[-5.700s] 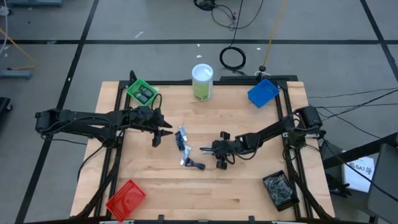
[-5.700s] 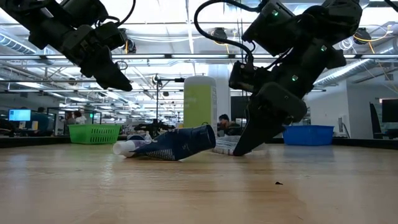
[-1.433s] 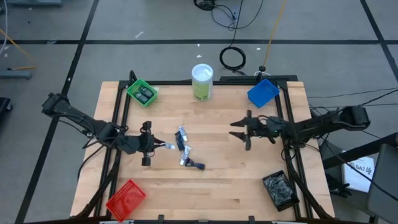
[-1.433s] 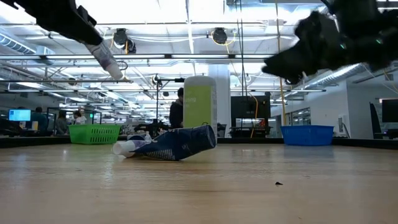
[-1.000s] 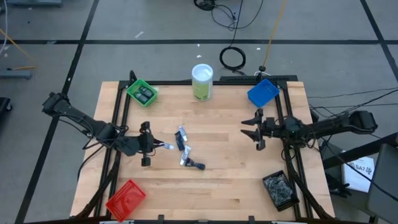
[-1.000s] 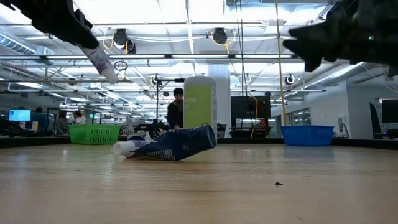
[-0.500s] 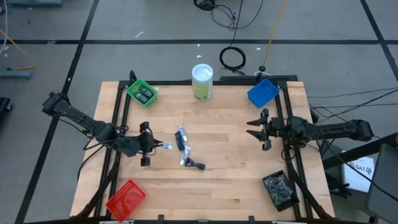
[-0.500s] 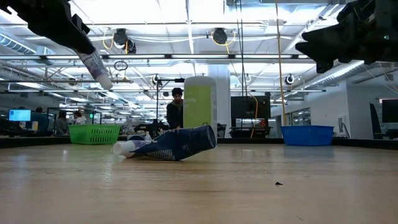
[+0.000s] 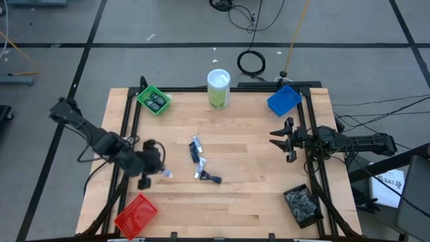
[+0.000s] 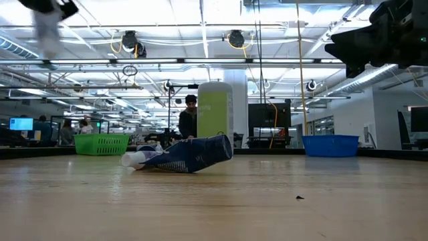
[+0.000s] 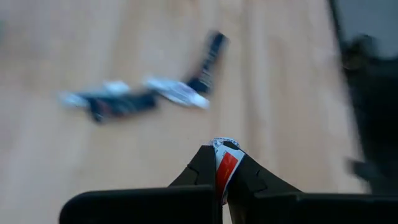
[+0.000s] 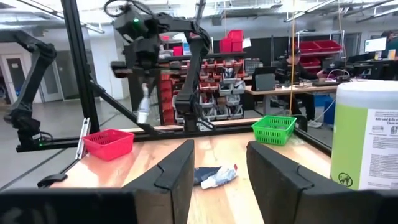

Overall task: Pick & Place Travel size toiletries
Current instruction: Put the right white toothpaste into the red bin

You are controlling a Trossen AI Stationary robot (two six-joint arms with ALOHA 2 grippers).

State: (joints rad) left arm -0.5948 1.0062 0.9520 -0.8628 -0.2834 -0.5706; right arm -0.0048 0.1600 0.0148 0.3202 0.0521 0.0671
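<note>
Left hand, clamping a white tube, has swung toward the red plastic bin at seven o'clock; right hand open.

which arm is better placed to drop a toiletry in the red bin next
Left. The left gripper already holds a small tube, close to the red bin. The right gripper is open, across the table.

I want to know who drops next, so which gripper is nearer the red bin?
Left. The left gripper, holding a tube, hangs just above-right of the red bin; the right gripper waits across the table.
</note>
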